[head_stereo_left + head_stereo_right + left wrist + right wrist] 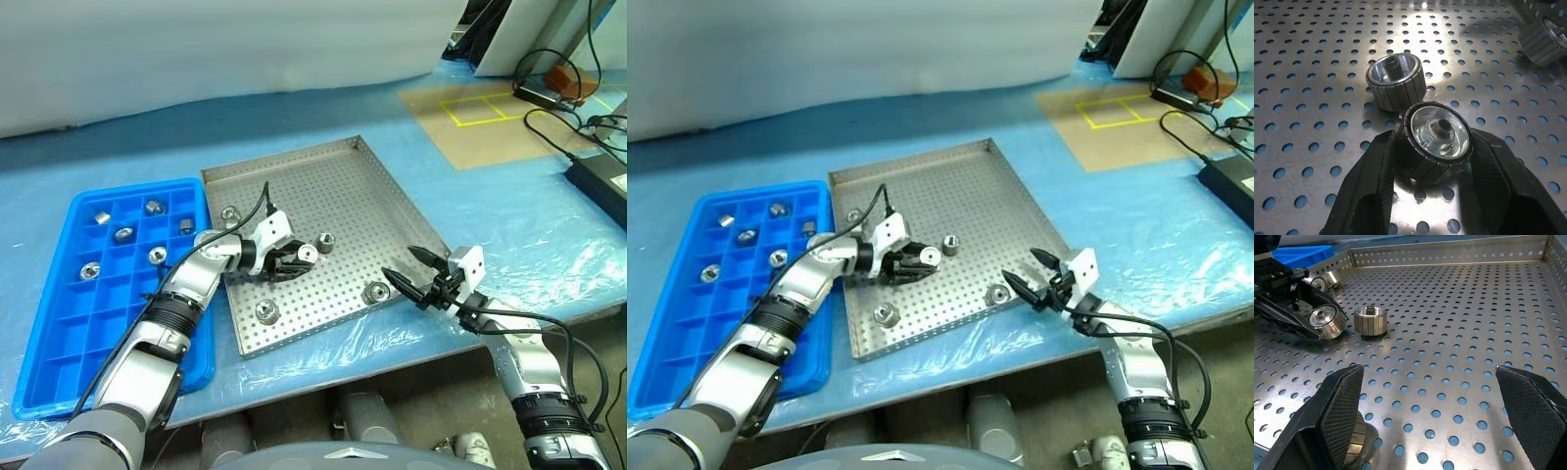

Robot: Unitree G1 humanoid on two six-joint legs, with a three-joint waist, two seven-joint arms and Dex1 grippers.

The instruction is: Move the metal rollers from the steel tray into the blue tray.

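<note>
The steel tray (343, 181) lies in the middle of the table and the blue tray (59, 333) sits to its left. My left gripper (299, 258) is shut on a metal roller (1439, 134) and holds it just above the perforated floor. A second roller (1395, 81) stands just beyond it. More loose rollers rest in the steel tray: one near the far left corner (230, 212), one near the front rim (266, 311) and one at the front right (375, 292). My right gripper (404, 264) hangs open beside that last roller. Several rollers (125, 234) sit in the blue tray's far compartments.
Blue plastic sheeting covers the table (509, 225). At the far right are a brown board with yellow tape (490, 117), black cables and a black power brick (602, 186). The table's front edge runs close under the steel tray's near rim.
</note>
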